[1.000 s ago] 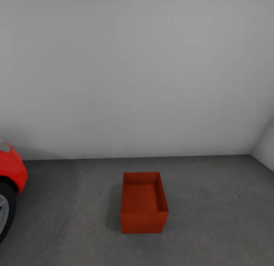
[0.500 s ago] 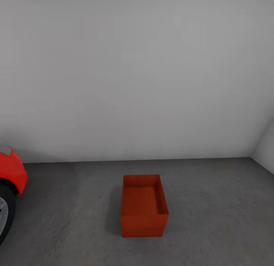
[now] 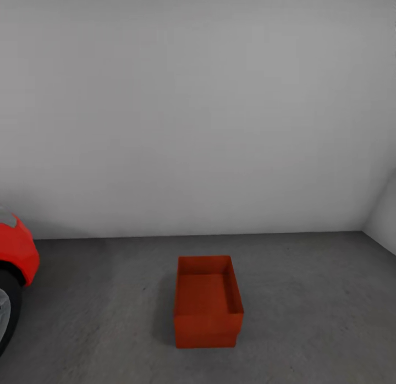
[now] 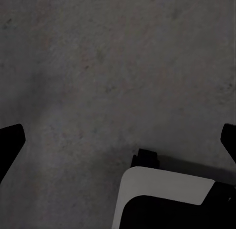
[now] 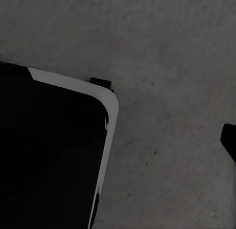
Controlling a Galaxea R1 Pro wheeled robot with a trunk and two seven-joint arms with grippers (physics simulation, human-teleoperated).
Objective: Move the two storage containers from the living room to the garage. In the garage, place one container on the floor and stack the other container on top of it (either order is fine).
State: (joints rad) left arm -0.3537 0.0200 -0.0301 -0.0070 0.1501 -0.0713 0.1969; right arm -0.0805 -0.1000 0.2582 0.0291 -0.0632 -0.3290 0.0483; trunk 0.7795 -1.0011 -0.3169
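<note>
An orange-red open-topped storage container (image 3: 208, 301) stands on the garage's dark grey concrete floor (image 3: 308, 296), a little way out from the plain wall. A faint seam runs low across its front face with a small step at the right corner, as if a second container lies under it. I cannot tell that for sure. My left gripper (image 4: 118, 145) hangs open over bare concrete, with one dark fingertip (image 4: 10, 145) at each side edge of the left wrist view and nothing between them. One fingertip (image 5: 229, 143) of my right gripper shows, set wide over the concrete.
The red car's nose (image 3: 16, 254) and a dark tyre (image 3: 6, 312) sit at the left edge. A grey-white wall (image 3: 198, 125) closes the back, and a side wall (image 3: 385, 219) comes in at the right. My own black-and-white base (image 4: 167, 199) shows below both wrists.
The whole head view has shifted, so the container, the wall's foot and the car sit slightly lower in the picture. The camera moved. The things themselves have not.
</note>
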